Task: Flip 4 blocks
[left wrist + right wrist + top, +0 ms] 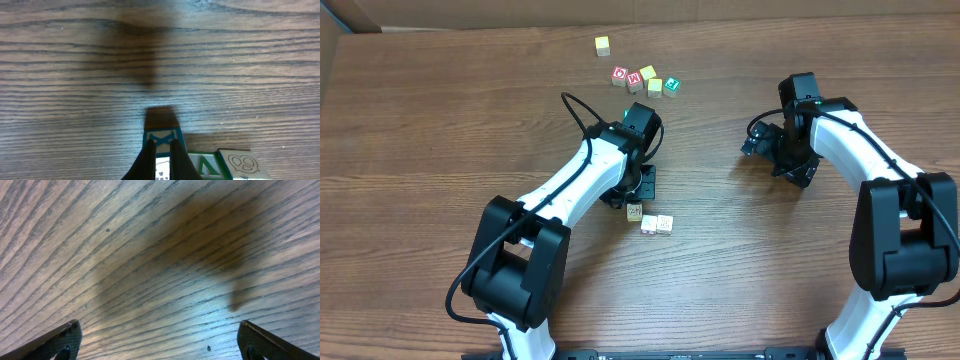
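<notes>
Wooden table [440, 130], far cubes [638, 74] — red, yellow, green

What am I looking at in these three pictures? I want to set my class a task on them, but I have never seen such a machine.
Two white robot arms work at a wooden table. One picture looks down from above; the other two come from small cameras on each wrist. The left gripper has its jaws shut, pressed down over a block with a blue edge, beside two more blocks. From above, these pale blocks lie near the left arm. The right gripper has its jaws wide open over bare wood, holding nothing. At the far side lies a loose group of coloured cubes.
</notes>
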Motion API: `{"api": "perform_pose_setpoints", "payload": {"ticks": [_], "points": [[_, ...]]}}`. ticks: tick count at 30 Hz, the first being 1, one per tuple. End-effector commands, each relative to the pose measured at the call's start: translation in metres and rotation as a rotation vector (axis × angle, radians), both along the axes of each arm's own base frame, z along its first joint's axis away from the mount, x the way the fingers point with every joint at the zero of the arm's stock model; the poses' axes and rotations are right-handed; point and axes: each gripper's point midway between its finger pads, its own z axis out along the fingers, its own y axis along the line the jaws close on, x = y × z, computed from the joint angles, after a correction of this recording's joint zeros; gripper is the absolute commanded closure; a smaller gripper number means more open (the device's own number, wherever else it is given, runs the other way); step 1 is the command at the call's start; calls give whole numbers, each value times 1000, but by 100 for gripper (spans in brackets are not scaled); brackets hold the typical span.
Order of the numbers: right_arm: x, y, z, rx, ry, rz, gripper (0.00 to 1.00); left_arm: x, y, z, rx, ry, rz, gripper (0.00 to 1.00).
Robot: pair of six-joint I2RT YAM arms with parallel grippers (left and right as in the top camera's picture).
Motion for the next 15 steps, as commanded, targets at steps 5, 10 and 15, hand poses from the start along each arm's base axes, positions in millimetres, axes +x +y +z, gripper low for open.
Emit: {"api": "perform_pose_setpoints", "payload": {"ticks": [5,10,15], "points": [[7,-1,14,-2,-43,5,0,9,2,-4,47,-50,3,96],[7,-1,14,-2,-43,5,0,3,5,-8,55,-32,3,96],[7,-1,14,-2,-43,5,0,-5,7,-14,62,-12,-1,96]]}}
